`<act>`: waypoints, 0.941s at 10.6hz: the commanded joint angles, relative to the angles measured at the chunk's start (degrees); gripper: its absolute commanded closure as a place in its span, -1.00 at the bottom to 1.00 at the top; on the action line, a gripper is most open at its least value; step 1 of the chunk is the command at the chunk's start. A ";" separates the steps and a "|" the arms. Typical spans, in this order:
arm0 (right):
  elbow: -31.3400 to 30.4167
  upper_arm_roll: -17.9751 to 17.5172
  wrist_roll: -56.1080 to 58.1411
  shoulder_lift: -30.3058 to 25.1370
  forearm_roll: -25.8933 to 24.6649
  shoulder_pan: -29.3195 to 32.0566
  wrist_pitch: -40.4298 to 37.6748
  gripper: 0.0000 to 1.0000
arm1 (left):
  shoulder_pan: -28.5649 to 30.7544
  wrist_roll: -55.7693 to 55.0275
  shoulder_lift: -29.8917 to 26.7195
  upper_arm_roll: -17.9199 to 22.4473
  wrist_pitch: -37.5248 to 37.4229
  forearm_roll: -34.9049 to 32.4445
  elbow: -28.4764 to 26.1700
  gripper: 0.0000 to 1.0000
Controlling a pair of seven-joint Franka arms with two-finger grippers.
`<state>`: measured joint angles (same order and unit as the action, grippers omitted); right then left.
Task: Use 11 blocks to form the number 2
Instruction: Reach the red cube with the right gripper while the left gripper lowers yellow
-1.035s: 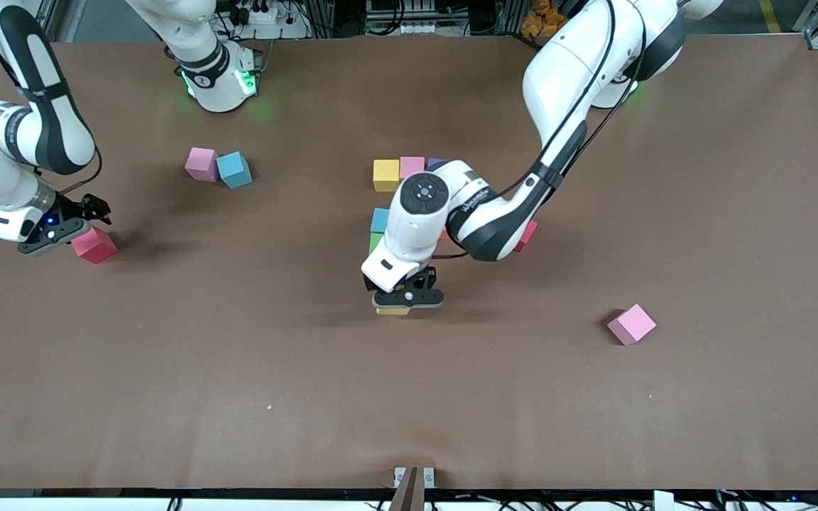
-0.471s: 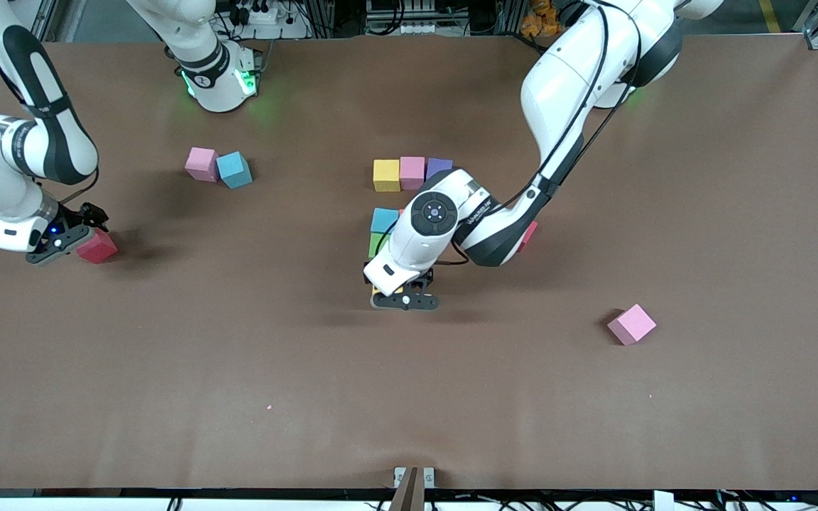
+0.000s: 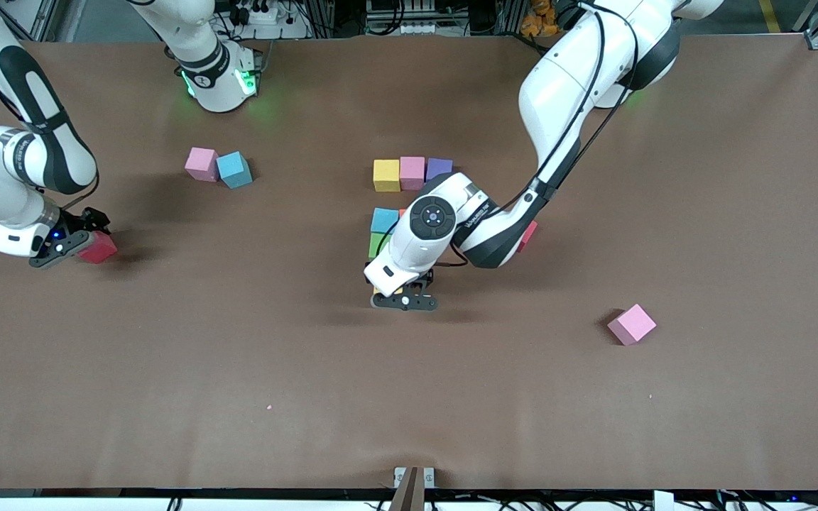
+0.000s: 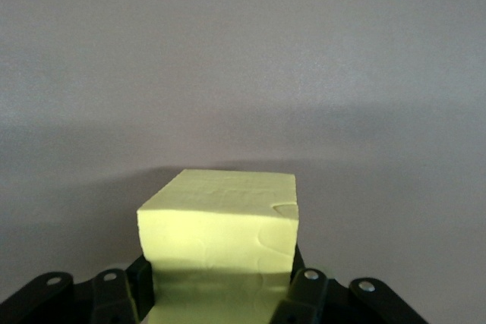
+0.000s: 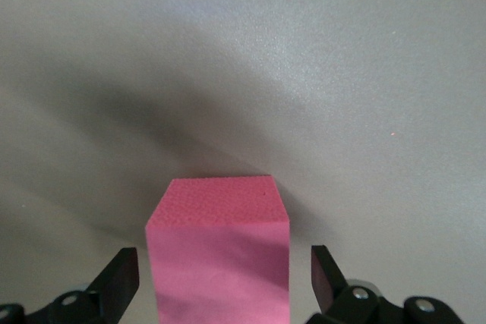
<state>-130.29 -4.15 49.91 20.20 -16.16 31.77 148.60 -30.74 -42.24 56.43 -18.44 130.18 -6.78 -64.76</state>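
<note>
My left gripper (image 3: 402, 298) is shut on a yellow block (image 4: 220, 221), low over the table beside a green block (image 3: 377, 244); only a sliver of the yellow block (image 3: 383, 290) shows under the hand. The partly built number 2 has yellow (image 3: 385, 174), pink (image 3: 412, 172) and purple (image 3: 440, 168) blocks in a row, then a blue block (image 3: 383, 220) above the green one. The left arm hides the rest of it. My right gripper (image 5: 222, 278) is open astride a red block (image 5: 219, 252), with a gap at each finger, at the right arm's end of the table (image 3: 99, 247).
A pink block (image 3: 201, 164) and a blue block (image 3: 233, 169) touch each other near the right arm's base. Another pink block (image 3: 631, 323) lies alone toward the left arm's end. A red block (image 3: 529, 235) peeks out from under the left forearm.
My left gripper has carried the yellow block a little toward the green block. My right gripper has shifted over the red block, which now sits between its fingers.
</note>
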 commanded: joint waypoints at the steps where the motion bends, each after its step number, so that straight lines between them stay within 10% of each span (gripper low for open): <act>1: 1.79 -0.95 0.89 1.59 -1.24 1.36 0.28 -1.00 | -0.38 3.55 0.70 0.16 -0.54 1.77 1.22 0.93; 10: 2.58 -2.61 1.07 0.63 -1.07 1.01 -0.33 0.06 | -1.17 3.66 2.02 -0.10 -0.19 1.85 1.22 0.95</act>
<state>-128.30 -4.96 50.47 21.25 -16.16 31.83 148.65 -31.60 -39.75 57.52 -18.65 130.20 -6.77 -64.76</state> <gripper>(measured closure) 0.419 0.392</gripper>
